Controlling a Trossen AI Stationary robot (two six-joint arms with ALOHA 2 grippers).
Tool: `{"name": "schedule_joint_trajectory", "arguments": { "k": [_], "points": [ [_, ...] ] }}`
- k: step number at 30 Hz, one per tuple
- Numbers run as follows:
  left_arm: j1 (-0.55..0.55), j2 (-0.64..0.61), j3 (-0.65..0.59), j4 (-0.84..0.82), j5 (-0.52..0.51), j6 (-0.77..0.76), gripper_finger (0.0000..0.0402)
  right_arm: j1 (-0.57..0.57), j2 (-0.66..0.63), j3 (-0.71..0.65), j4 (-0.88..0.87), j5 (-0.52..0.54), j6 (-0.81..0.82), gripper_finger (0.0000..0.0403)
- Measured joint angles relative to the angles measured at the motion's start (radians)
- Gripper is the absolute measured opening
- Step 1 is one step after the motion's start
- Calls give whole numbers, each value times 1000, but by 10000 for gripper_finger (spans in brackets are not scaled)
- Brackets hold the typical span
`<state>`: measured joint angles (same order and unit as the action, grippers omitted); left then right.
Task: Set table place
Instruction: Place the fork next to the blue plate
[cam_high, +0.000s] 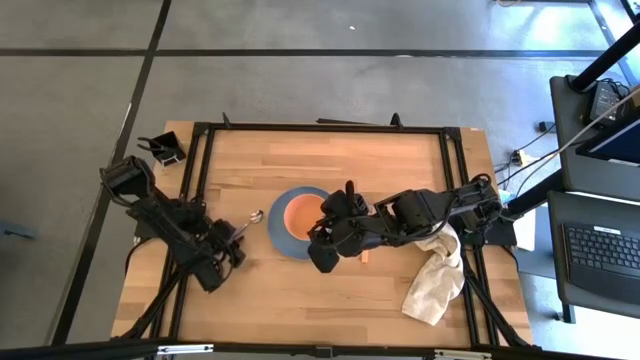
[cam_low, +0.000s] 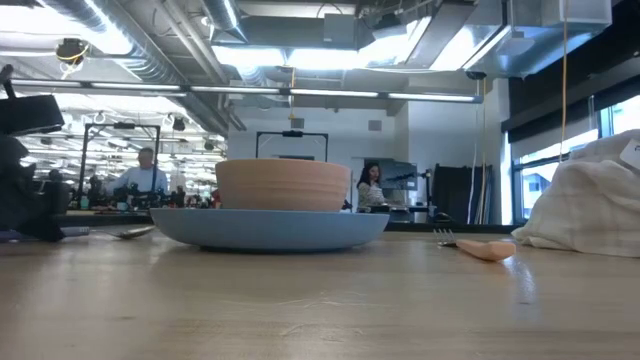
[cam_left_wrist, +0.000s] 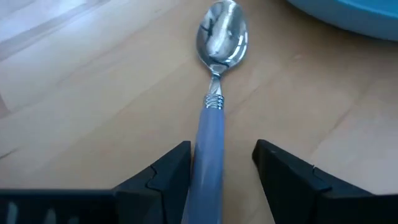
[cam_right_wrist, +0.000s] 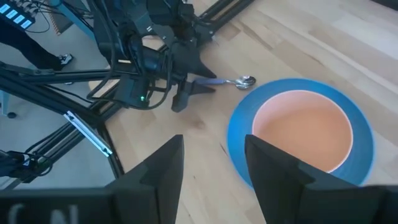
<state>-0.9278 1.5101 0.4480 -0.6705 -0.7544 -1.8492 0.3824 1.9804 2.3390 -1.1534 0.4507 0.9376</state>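
The round blue plate (cam_high: 283, 235) lies mid-table with the orange bowl (cam_high: 302, 212) standing in it; both also show in the low view (cam_low: 270, 228). The spoon (cam_left_wrist: 214, 93) lies flat on the table just left of the plate, bowl end toward it. My left gripper (cam_left_wrist: 221, 155) is low and open, its fingers on either side of the lilac handle. My right gripper (cam_right_wrist: 211, 155) is open and empty, raised over the plate's right side (cam_high: 325, 232). The orange-handled fork (cam_low: 482, 248) lies right of the plate, mostly hidden under my right arm in the high view. My left gripper slants down toward the table, its fingers along either side of the spoon's lilac handle (cam_left_wrist: 208, 143), near its free end. The handle lies close against one finger (cam_left_wrist: 177, 165), and I cannot tell whether they touch. The spoon lies flat on the table.
An off-white cloth (cam_high: 437, 275) lies bunched at the table's right, near my right arm's base. A small black holder (cam_high: 165, 150) sits off the far left corner. Bare planks (cam_high: 300, 300) lie along the near side. People show in the room beyond.
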Motion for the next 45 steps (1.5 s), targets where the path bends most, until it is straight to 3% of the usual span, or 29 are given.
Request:
{"name": "schedule_joint_trajectory", "arguments": {
  "k": [17, 22, 33, 37, 40, 45],
  "points": [
    [-20, 0, -10, 18, -48, 82, 176, 0, 0, 0, 0, 2, -11, 172],
    [8, 0, -9, 19, -111, 82, 177, 0, 0, 0, 0, 2, -12, 172],
    [59, 0, -9, 15, -115, 109, 177, 0, 0, 0, 0, 2, -4, 172],
    [69, 1, -53, 134, -93, 107, 176, 0, 0, 0, 0, 2, -4, 172],
    [68, -1, -97, 228, -132, 116, 176, 0, 0, 0, 2, 2, -4, 172],
    [73, 1, -100, 221, -153, 108, 156, 0, 0, 0, 6, 2, -4, 172]
  ]
}}
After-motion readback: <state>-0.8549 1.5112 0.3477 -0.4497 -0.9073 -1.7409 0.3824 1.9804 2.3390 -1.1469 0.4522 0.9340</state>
